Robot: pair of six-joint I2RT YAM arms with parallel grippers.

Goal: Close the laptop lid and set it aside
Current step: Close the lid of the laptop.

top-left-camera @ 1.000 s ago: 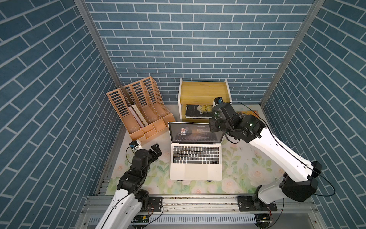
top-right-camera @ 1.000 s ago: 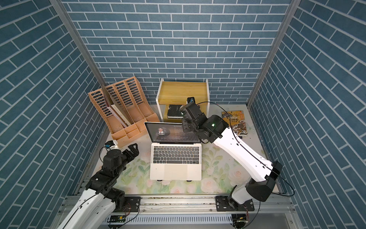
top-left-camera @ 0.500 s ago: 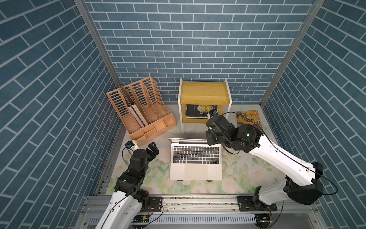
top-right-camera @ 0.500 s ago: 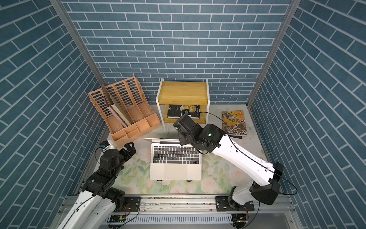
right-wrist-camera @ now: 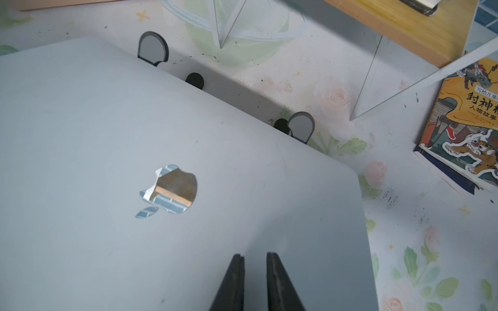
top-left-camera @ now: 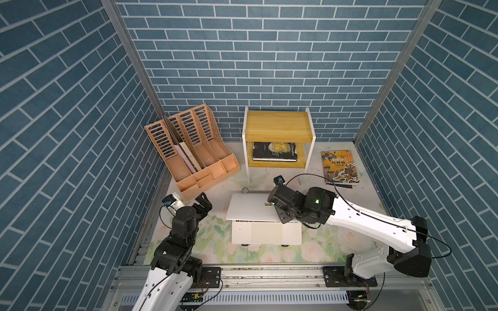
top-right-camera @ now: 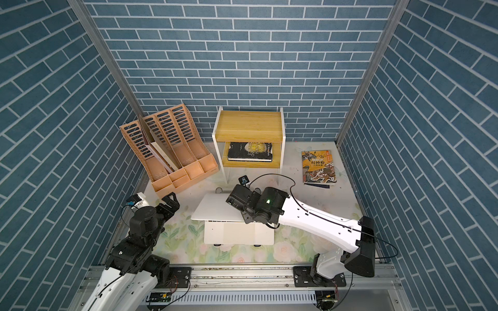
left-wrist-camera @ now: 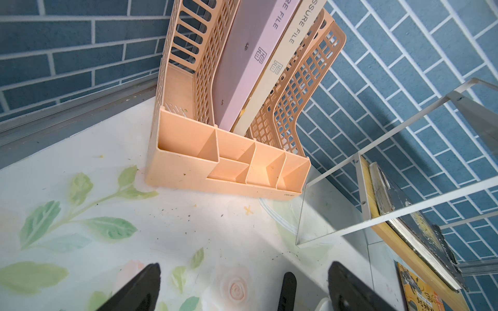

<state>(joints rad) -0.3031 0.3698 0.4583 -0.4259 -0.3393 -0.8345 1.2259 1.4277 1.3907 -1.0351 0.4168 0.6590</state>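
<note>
Right pincer over laptop lid, near right edge

The right tool, fingers drawn nearly together, hangs over the silver laptop lid near its mirrored apple logo. Black stand tabs peek past the lid's edge; an illustrated book lies on the floral table.

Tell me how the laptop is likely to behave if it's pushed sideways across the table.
The laptop looks stiff and flat, so it probably slides rather than tips. Its smooth lid may give the right gripper little grip.
</note>
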